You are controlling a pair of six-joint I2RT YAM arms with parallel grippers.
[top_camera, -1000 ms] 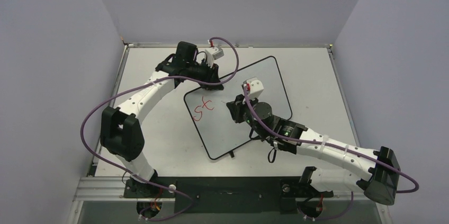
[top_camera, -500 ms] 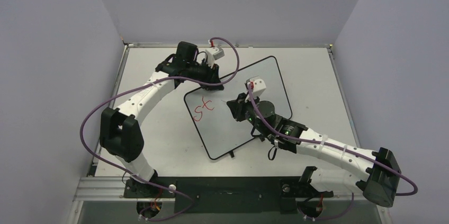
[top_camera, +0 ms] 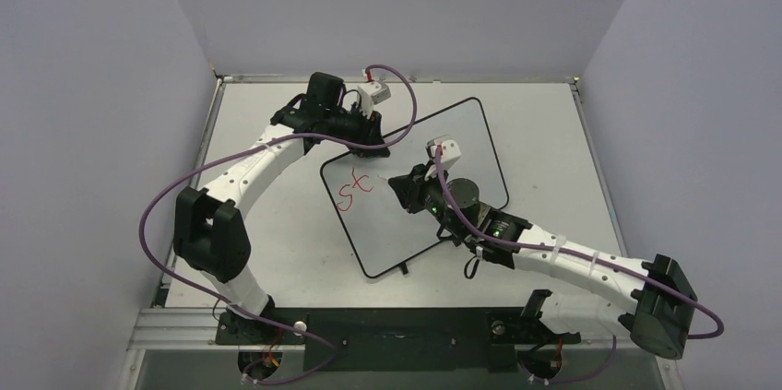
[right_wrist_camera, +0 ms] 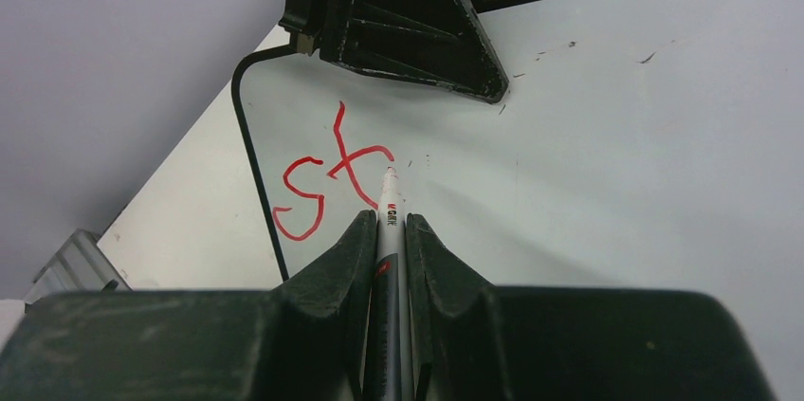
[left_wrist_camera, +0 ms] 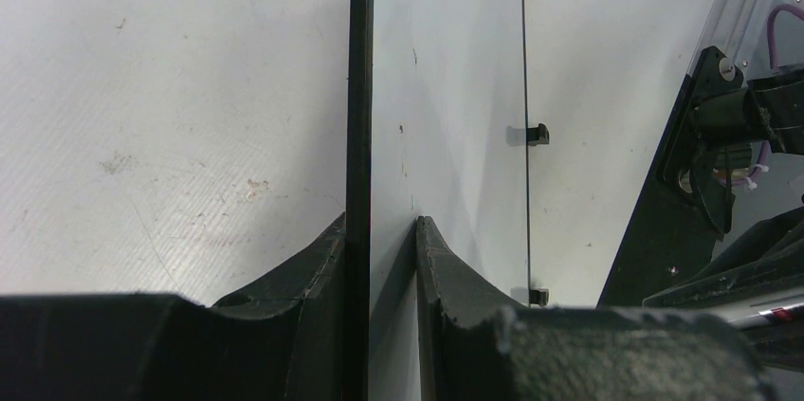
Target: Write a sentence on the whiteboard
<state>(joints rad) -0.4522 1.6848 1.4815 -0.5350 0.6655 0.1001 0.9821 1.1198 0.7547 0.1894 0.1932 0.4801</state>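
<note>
1 whiteboard (top_camera: pixel 378 224) lies skewed in the middle of the desk (top_camera: pixel 295 247), with 2 black feet (left_wrist_camera: pixel 538 134) on 1 long edge. The left claw (left_wrist_camera: pixel 379 249) pinches its far framed edge. The right claw (right_wrist_camera: pixel 390 230) is clamped narrow on 1 marker (right_wrist_camera: pixel 389 197), whose tip is just beside the sentence (right_wrist_camera: pixel 332 173), so far 2 red letters, "st". From above, the right wrist hides the board's middle. 2 purple cables (top_camera: pixel 143 219) loop along the arms.
</note>
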